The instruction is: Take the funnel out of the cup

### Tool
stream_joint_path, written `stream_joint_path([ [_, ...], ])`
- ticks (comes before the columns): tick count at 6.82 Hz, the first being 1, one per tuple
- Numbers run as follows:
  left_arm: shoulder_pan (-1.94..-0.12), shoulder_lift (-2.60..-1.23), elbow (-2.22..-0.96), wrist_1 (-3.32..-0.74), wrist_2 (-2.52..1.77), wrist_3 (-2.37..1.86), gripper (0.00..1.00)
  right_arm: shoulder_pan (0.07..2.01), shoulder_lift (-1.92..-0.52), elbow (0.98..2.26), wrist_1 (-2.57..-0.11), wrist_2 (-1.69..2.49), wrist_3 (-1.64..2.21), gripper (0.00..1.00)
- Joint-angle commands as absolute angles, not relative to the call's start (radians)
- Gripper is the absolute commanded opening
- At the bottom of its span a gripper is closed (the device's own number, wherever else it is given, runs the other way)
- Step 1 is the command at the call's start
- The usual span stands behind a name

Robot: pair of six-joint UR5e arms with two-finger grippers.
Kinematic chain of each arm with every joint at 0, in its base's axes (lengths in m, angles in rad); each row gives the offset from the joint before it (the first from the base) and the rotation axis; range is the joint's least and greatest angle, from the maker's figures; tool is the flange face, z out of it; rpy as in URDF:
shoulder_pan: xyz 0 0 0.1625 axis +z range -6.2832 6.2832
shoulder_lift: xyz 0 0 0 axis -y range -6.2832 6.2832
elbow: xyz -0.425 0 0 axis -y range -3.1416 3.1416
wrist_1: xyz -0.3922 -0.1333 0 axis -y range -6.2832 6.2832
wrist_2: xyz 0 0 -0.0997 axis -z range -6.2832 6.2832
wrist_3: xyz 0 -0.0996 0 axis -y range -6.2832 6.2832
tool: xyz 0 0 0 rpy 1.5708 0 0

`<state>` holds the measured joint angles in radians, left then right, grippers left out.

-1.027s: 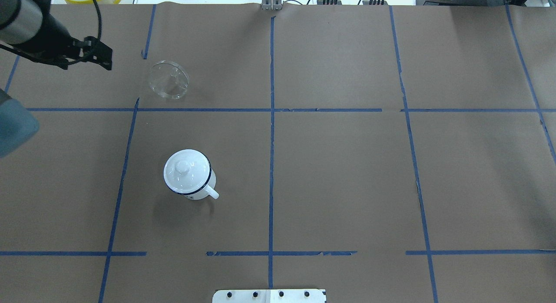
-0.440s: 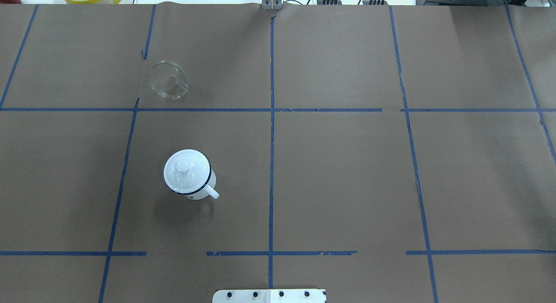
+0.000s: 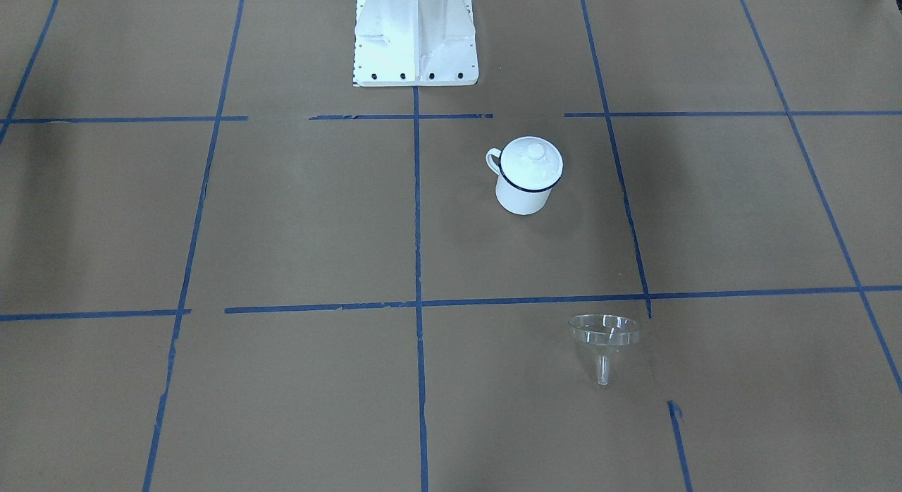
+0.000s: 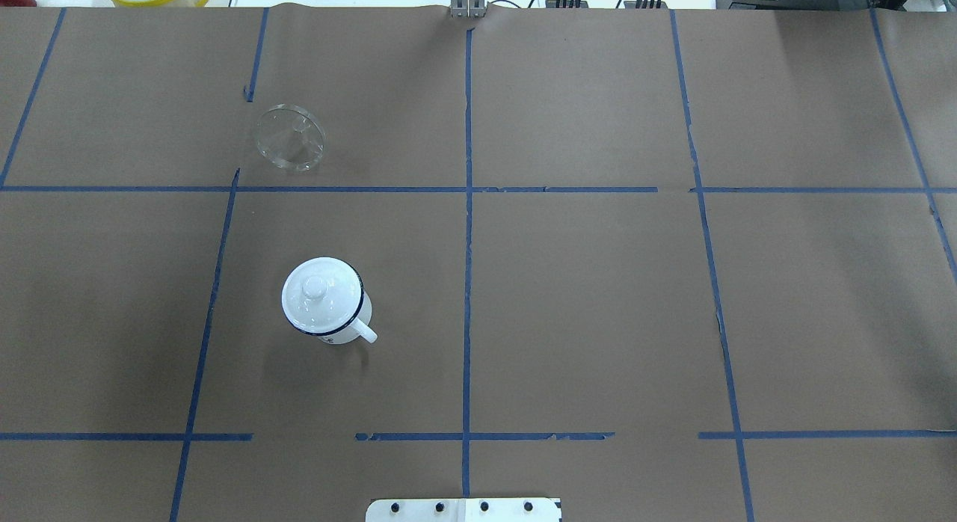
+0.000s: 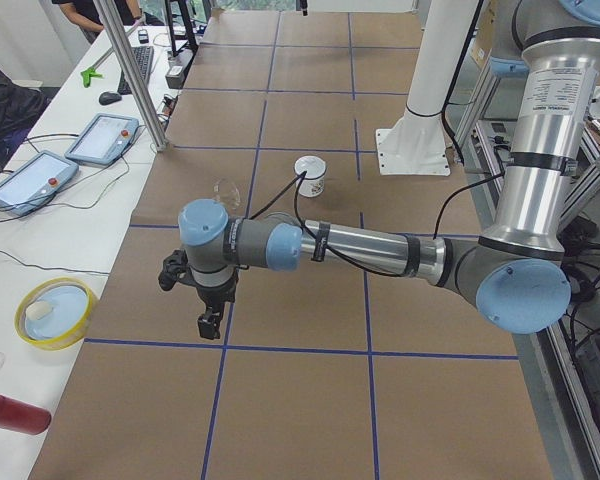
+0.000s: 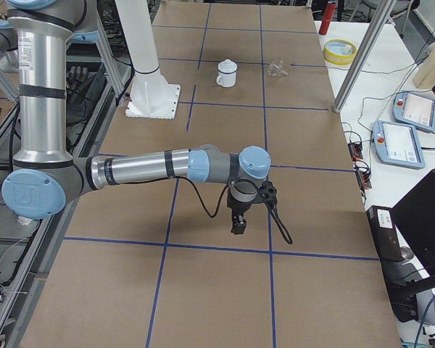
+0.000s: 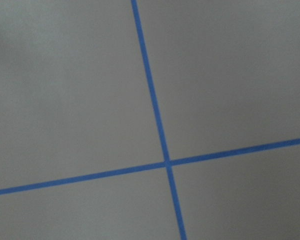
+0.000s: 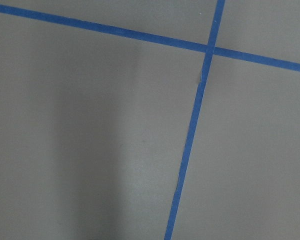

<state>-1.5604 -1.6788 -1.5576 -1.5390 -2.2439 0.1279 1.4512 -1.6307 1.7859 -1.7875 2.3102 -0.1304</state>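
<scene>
The clear funnel [image 4: 290, 137] rests on the brown paper, apart from the cup and on its far side from the robot. It also shows in the front view [image 3: 604, 340]. The cup [image 4: 340, 324], a white mug with a dark blue rim, stands upright with a white domed lid [image 4: 315, 286] on it; in the front view the cup [image 3: 523, 192] is nearer the base. My left gripper [image 5: 208, 325] shows only in the exterior left view and my right gripper [image 6: 238, 226] in the exterior right view and just at the top edge of the exterior left view. Both hang over bare paper far from the cup. I cannot tell whether either is open or shut.
The robot's white base plate [image 4: 463, 509] sits at the near table edge. A yellow-rimmed dish [image 5: 52, 312], a red bottle [image 5: 15, 412] and two tablets [image 5: 102, 138] lie on the white side table. A metal post [image 5: 130, 65] stands there.
The left arm, at the upper left of the overhead view one second ago, has left that view. Funnel and cup have not moved.
</scene>
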Motion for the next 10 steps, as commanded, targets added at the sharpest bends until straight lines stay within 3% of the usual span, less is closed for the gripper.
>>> stream_joint_path([
  [1, -1.580, -1.645, -1.526, -1.543, -2.273, 0.146, 1.00, 1.451, -1.631, 1.786, -1.787, 2.310, -0.130, 1.00],
  [10, -1.641, -1.654, -1.523, -1.540, -2.374, 0.172, 1.00, 1.451, -1.631, 1.786, -1.787, 2.310, -0.130, 1.00],
])
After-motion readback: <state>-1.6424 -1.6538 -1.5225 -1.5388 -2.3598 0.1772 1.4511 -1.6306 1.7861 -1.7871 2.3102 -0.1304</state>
